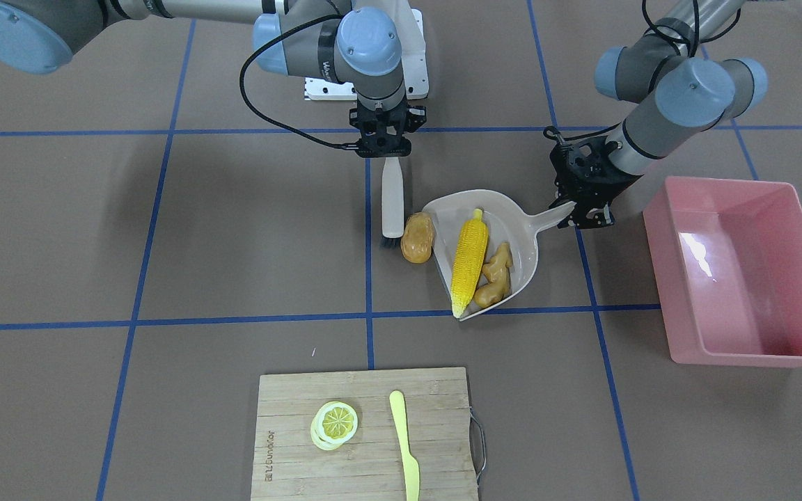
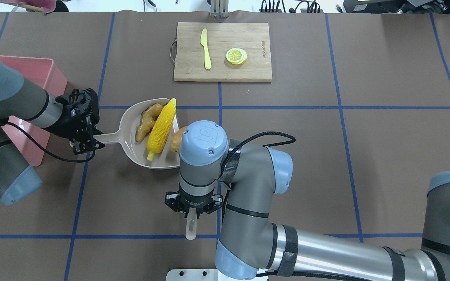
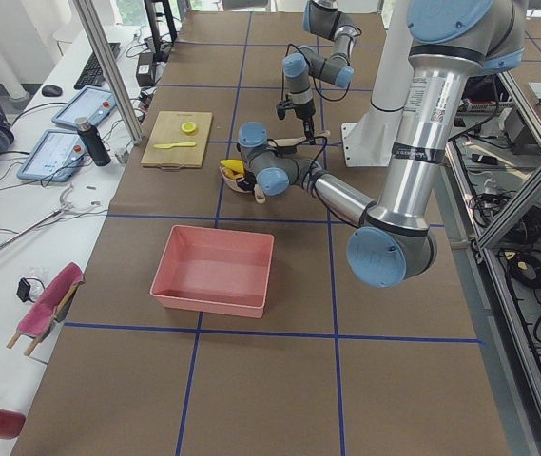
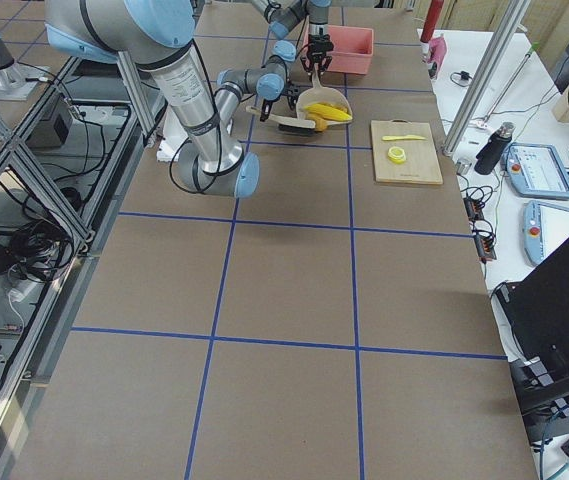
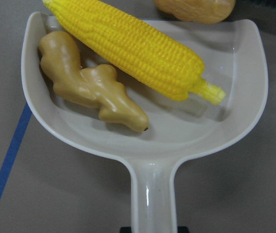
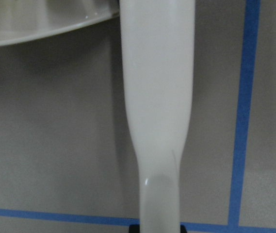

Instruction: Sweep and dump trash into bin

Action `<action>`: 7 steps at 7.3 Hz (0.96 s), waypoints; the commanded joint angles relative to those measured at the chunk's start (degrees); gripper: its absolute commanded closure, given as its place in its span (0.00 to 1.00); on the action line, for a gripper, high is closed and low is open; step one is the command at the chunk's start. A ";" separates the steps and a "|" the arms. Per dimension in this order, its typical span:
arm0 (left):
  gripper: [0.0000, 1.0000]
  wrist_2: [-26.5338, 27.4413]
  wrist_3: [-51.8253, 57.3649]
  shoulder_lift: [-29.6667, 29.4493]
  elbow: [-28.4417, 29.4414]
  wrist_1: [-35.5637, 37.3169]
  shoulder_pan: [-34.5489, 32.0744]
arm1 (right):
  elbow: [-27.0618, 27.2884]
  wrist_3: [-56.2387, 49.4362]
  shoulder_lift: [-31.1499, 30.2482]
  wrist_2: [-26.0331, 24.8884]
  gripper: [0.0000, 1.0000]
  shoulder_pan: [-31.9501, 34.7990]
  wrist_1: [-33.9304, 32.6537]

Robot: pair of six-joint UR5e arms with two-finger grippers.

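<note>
The beige dustpan (image 1: 523, 233) lies on the table with the yellow corn cob (image 1: 469, 261) and the tan ginger root (image 1: 495, 275) inside it. The brown potato (image 1: 417, 238) lies just outside the pan's open edge. My left gripper (image 1: 578, 209) is shut on the dustpan handle. My right gripper (image 1: 386, 149) is shut on a white brush (image 1: 392, 202), whose dark bristles sit right beside the potato. The pink bin (image 1: 742, 271) stands empty beyond the left gripper. In the left wrist view the corn (image 5: 138, 51) and ginger (image 5: 89, 87) fill the pan, and the potato (image 5: 196, 8) lies at its mouth.
A wooden cutting board (image 1: 366, 435) with a lemon slice (image 1: 335, 423) and a pale yellow knife (image 1: 404, 445) lies at the table edge opposite the robot. Blue tape lines cross the brown table.
</note>
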 commanded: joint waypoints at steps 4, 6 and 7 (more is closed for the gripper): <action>1.00 0.06 0.05 -0.08 -0.09 -1.03 -0.07 | -0.50 1.01 0.22 -0.77 1.00 -0.10 6.78; 1.00 0.14 -0.30 0.01 0.00 -3.05 -0.16 | 2.30 4.35 0.22 0.90 1.00 -0.10 7.50; 1.00 0.14 -0.38 0.01 -0.09 -3.14 -0.16 | 3.88 4.71 -0.12 3.86 1.00 0.25 6.46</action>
